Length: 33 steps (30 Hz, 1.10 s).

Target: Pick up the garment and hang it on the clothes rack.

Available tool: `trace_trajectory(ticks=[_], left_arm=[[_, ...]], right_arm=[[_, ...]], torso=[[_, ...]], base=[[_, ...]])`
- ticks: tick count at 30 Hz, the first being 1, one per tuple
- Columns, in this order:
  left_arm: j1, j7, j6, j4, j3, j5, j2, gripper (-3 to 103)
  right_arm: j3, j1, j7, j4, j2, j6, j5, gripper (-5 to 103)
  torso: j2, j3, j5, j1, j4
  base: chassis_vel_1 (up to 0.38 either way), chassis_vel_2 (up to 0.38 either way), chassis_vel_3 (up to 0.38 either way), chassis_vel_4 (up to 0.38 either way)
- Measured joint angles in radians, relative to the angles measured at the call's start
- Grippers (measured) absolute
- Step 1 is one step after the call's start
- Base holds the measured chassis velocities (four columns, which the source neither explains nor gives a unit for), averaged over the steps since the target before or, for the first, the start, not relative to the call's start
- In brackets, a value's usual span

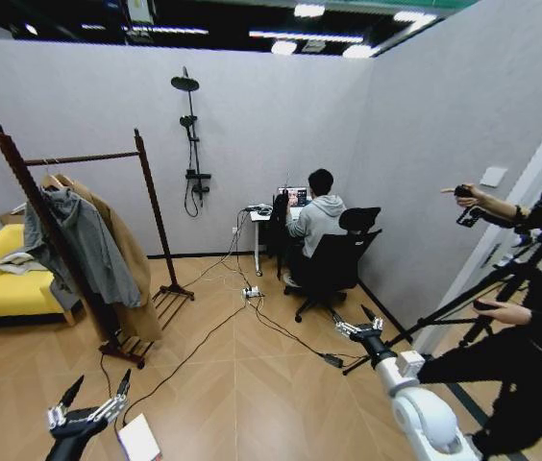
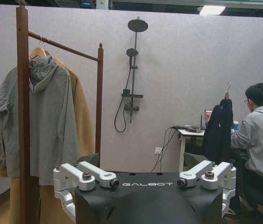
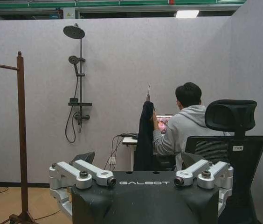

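While both end effectors, left (image 1: 93, 403) and right (image 1: 357, 325), hover wide open and empty, the garment (image 3: 145, 135) hangs on a hanger by the counter (image 3: 128, 139), far from the rack (image 1: 79, 230); soft, limp, light, best taken by the hanger hook

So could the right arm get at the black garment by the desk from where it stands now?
Probably not yet. The garment hangs far across the floor beside the desk, well beyond the open right gripper; nothing blocks the way, but the robot would need to drive closer.
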Motion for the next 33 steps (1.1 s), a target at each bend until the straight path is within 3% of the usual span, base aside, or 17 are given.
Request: trace_trajectory(ticks=[15, 33], left_arm=[[0.000, 0.000, 0.000, 0.000, 0.000, 0.000, 0.000, 100], [0.000, 0.000, 0.000, 0.000, 0.000, 0.000, 0.000, 100]], right_arm=[[0.001, -0.007, -0.029, -0.015, 0.003, 0.008, -0.004, 100], [0.004, -0.014, -0.037, -0.015, 0.007, 0.010, -0.006, 100]], torso=[[0.000, 0.000, 0.0001, 0.000, 0.0002], [0.000, 0.000, 0.0004, 0.000, 0.0001]], base=[[-0.066, 0.059, 0.062, -0.059], [-0.272, 0.272, 0.271, -0.260]])
